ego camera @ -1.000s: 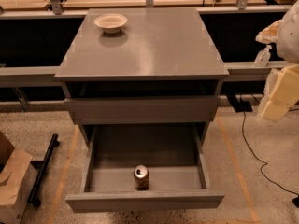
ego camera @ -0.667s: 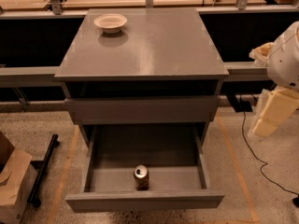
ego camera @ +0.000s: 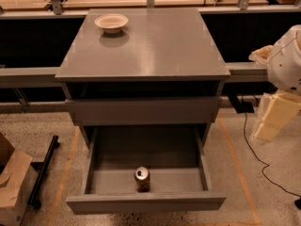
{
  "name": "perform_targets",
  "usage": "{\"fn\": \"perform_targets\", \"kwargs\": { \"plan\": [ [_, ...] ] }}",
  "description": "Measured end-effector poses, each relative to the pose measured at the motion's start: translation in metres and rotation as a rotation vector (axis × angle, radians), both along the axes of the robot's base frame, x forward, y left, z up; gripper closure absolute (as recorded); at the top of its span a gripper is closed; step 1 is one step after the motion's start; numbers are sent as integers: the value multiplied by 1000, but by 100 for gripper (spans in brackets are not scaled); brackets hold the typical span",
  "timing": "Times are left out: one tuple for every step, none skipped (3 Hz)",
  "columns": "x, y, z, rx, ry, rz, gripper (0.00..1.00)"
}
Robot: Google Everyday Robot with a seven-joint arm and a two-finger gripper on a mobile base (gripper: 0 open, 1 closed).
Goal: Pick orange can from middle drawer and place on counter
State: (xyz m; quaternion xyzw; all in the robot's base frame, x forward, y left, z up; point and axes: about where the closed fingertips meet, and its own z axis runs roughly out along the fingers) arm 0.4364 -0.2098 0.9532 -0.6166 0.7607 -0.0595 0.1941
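The orange can (ego camera: 142,178) stands upright near the front of the open middle drawer (ego camera: 146,202), a wide shallow grey tray pulled out low on the grey cabinet. The counter (ego camera: 155,46) is the cabinet's flat grey top. My arm is at the right edge of the view. Its pale cream gripper (ego camera: 275,119) hangs beside the cabinet higher than the counter. It is well to the right of the can and above it, and touches nothing.
A cream shallow bowl (ego camera: 111,22) sits on the counter's back left corner. A cardboard box (ego camera: 11,180) and a black bar (ego camera: 43,171) lie on the floor at left. A black cable (ego camera: 251,149) runs across the floor at right. Wooden benchtops run behind the cabinet.
My arm has come down and slightly left at the right edge of the view. The can, the drawer and the bowl have not moved.
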Motion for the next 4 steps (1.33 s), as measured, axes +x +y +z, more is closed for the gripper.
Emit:
{"fn": "perform_targets", "kwargs": {
  "plan": [
    [-4, -13, -44, 56, 41, -1, 0],
    [-2, 0, -96, 241, 48, 24, 0],
    [2, 28, -141, 418, 73, 48, 0],
    [5, 50, -172, 526, 100, 68, 0]
  ]
}}
